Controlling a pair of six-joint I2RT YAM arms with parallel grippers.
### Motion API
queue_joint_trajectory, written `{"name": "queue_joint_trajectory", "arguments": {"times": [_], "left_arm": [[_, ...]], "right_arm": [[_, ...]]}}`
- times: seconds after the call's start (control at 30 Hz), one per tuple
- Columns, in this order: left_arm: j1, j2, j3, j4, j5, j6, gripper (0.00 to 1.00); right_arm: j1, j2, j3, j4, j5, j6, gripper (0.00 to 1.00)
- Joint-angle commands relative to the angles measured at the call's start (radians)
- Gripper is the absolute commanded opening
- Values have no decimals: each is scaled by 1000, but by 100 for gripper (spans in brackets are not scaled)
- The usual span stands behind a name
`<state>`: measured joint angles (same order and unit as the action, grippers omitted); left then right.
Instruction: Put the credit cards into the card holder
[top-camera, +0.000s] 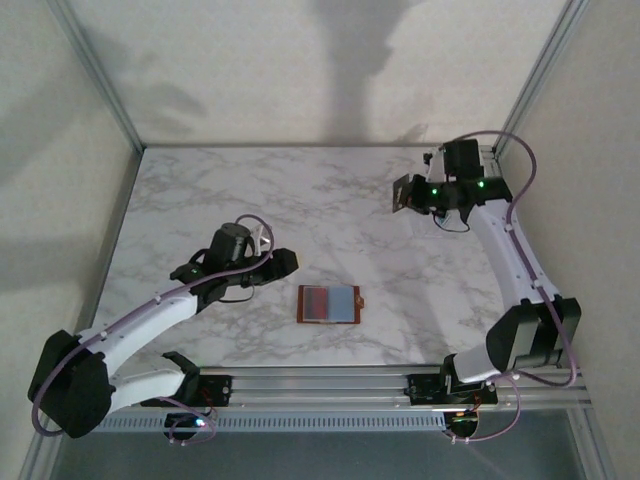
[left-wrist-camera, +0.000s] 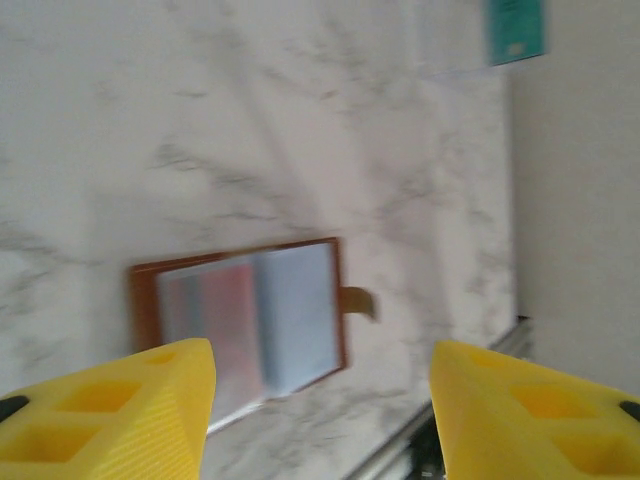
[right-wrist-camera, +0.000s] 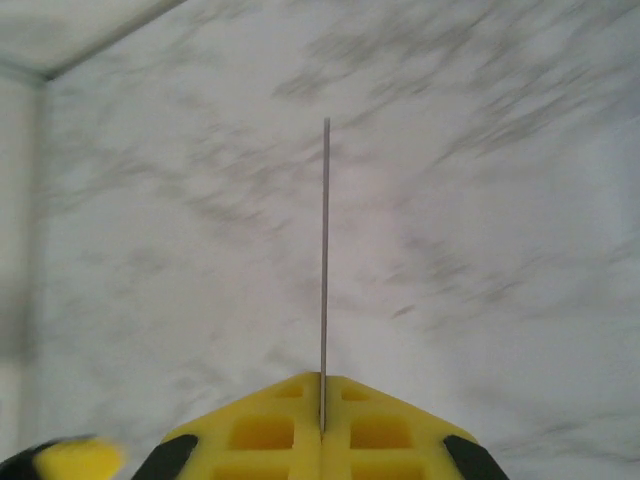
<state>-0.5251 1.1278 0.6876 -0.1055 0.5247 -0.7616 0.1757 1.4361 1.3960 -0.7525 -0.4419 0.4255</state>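
Note:
The tan-brown card holder (top-camera: 329, 305) lies open and flat on the marble table, near the front middle. A red credit card (left-wrist-camera: 225, 322) and a pale blue-grey one (left-wrist-camera: 298, 315) lie side by side in it, and its snap tab (left-wrist-camera: 358, 300) sticks out to the right. My left gripper (top-camera: 278, 264) hovers just left of the holder, open, with nothing between its yellow fingers (left-wrist-camera: 110, 410). At the back right, above the table, my right gripper (top-camera: 410, 195) is shut on a thin card (right-wrist-camera: 325, 250) that I see edge-on. Far off in the left wrist view, a teal card (left-wrist-camera: 516, 30) shows.
The marble tabletop (top-camera: 300, 210) is walled on the left, back and right by pale panels with metal corner posts (top-camera: 100, 75). An aluminium rail (top-camera: 330, 385) runs along the near edge between the arm bases.

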Motion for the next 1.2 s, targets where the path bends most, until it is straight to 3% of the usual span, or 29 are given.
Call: {"name": "queue_joint_trajectory", "arguments": {"times": [0.0,0.1,0.27,0.5,0.8,0.93,1.03,1.1,1.17], "left_arm": [[-8,-12,44,137,120,-100,59],[-9,18,65,245,191,-170,59],[-12,62,100,399,260,-276,62],[-28,126,152,443,278,-324,61],[-52,89,70,764,296,-440,58],[-58,63,74,737,279,-425,48],[-59,65,68,753,286,-439,34],[-62,58,55,782,286,-453,23],[-62,52,53,764,269,-456,0]], "right_arm": [[7,-72,-133,183,-363,186,0],[13,-126,-261,334,-494,319,0],[61,-170,-353,448,-603,418,0],[126,-223,-452,625,-673,556,0],[241,-255,-463,721,-702,540,0],[270,-252,-477,787,-697,561,0],[288,-270,-489,836,-683,567,0],[295,-273,-488,856,-678,567,0],[298,-275,-485,861,-677,568,0]]}}
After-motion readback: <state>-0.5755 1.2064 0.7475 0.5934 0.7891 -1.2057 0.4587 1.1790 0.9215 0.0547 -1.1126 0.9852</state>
